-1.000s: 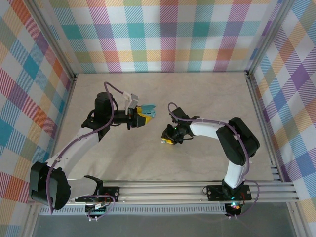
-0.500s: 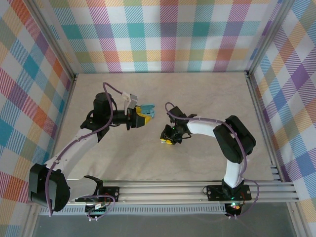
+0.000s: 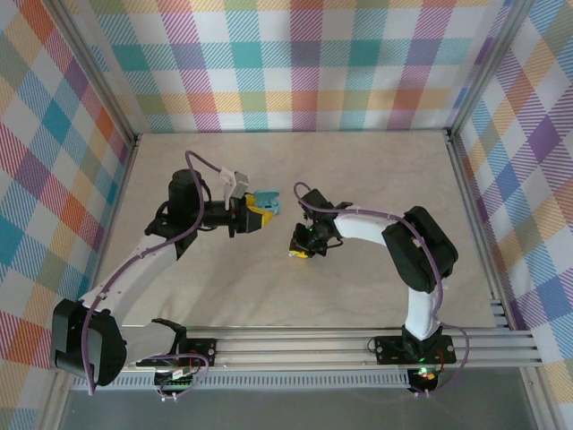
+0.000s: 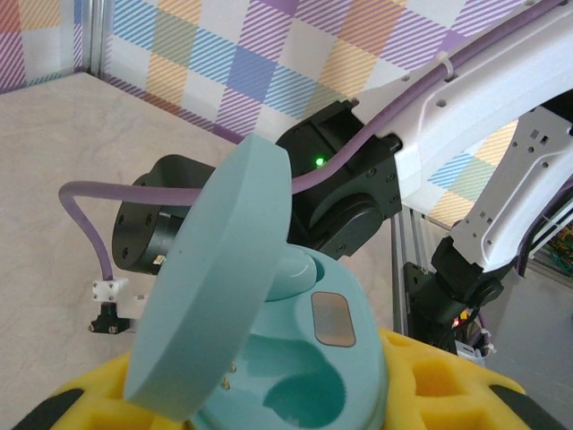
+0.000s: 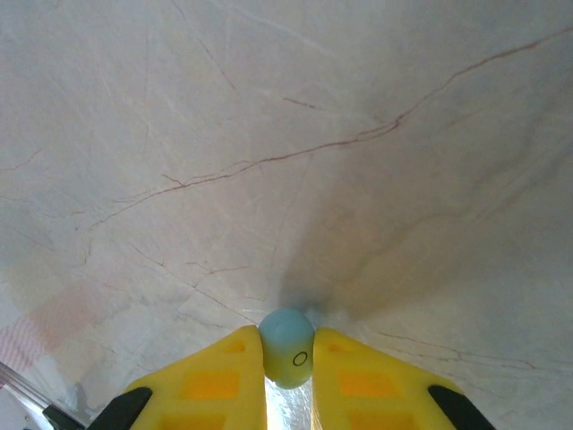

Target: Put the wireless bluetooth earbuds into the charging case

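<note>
The charging case [image 4: 333, 354] is a teal oval held up off the table, and my left gripper [image 4: 295, 408] is shut on its base between yellow pads. Its lid [image 4: 215, 287] stands open to the left. The near well [image 4: 300, 394] is empty, and a glossy teal nub [image 4: 309, 269] sits in the far well. From above, the case [image 3: 268, 202] shows at the left gripper [image 3: 260, 209]. My right gripper [image 5: 288, 360] is down at the table, shut on one small teal earbud [image 5: 286, 345]. The right gripper [image 3: 301, 250] lies a little right of the case and nearer to me.
The marble-patterned tabletop [image 3: 358, 170] is bordered by plaid walls and an aluminium rail [image 3: 358, 345] at the near edge. The right arm's wrist and purple cable [image 4: 358, 170] hang close behind the open case.
The right gripper's pads have closed onto the earbud, and that arm has drifted slightly left. The left arm has eased a little left with the case.
</note>
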You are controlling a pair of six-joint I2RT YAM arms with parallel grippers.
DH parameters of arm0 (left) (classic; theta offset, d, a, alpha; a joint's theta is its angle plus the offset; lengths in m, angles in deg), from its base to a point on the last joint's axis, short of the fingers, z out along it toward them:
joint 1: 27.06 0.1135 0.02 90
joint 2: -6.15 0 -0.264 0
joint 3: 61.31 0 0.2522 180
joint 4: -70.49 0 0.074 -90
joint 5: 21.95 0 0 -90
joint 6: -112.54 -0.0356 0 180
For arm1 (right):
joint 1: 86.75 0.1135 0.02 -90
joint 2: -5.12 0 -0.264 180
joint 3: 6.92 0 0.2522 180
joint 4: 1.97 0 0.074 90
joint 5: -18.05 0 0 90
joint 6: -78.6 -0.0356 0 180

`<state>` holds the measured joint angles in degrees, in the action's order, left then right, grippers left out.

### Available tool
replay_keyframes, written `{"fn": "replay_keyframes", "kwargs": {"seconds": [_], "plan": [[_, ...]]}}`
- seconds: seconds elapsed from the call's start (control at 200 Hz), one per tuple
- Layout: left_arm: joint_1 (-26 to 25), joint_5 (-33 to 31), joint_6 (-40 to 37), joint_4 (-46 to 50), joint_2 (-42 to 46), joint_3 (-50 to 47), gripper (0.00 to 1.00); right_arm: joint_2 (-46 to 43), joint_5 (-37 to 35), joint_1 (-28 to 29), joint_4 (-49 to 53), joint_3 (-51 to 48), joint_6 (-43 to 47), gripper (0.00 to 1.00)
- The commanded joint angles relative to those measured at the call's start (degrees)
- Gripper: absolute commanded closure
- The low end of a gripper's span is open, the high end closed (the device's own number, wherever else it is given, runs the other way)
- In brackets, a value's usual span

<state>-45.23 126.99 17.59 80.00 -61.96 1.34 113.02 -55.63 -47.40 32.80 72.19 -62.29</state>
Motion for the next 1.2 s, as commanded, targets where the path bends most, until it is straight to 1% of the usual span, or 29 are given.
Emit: {"fn": "replay_keyframes", "kwargs": {"seconds": [0.0, 0.24, 0.31, 0.405, 0.65, 0.84, 1.05, 1.195], "plan": [[0.8, -0.2, -0.8, -0.3, 1.5, -0.7, 1.00, -4.0, -2.9, 0.1, 5.0, 1.8, 3.5, 0.85], [0.7, -0.9, -0.5, -1.2, 0.4, -0.5, 1.00, -14.4, -8.6, -1.4, 15.5, 4.0, 8.8, 0.87], [0.5, -2.0, -0.8, -1.6, 0.2, -0.5, 1.00, -17.7, -10.1, -1.4, 18.3, 5.1, 9.9, 0.87], [0.3, -4.1, -1.6, -2.3, -0.1, -0.9, 1.00, -21.3, -10.6, -1.4, 21.9, 7.6, 11.0, 0.88], [-0.5, -5.2, -2.4, -3.3, -1.1, -1.1, 1.00, -27.4, -9.8, 0.4, 29.7, 16.3, 11.4, 0.91], [-1.1, -6.5, -3.1, -3.6, -1.2, -1.3, 1.00, -27.2, -8.3, 3.1, 33.6, 24.2, 12.1, 0.92], [-2.5, -7.4, -5.3, -3.2, -1.3, -1.2, 1.00, -22.8, -6.9, 6.8, 35.5, 33.5, 13.6, 0.92], [-3.3, -7.9, -6.8, -3.2, -1.1, -1.2, 1.00, -19.9, -6.7, 8.1, 36.3, 38.3, 14.9, 0.93]]}}
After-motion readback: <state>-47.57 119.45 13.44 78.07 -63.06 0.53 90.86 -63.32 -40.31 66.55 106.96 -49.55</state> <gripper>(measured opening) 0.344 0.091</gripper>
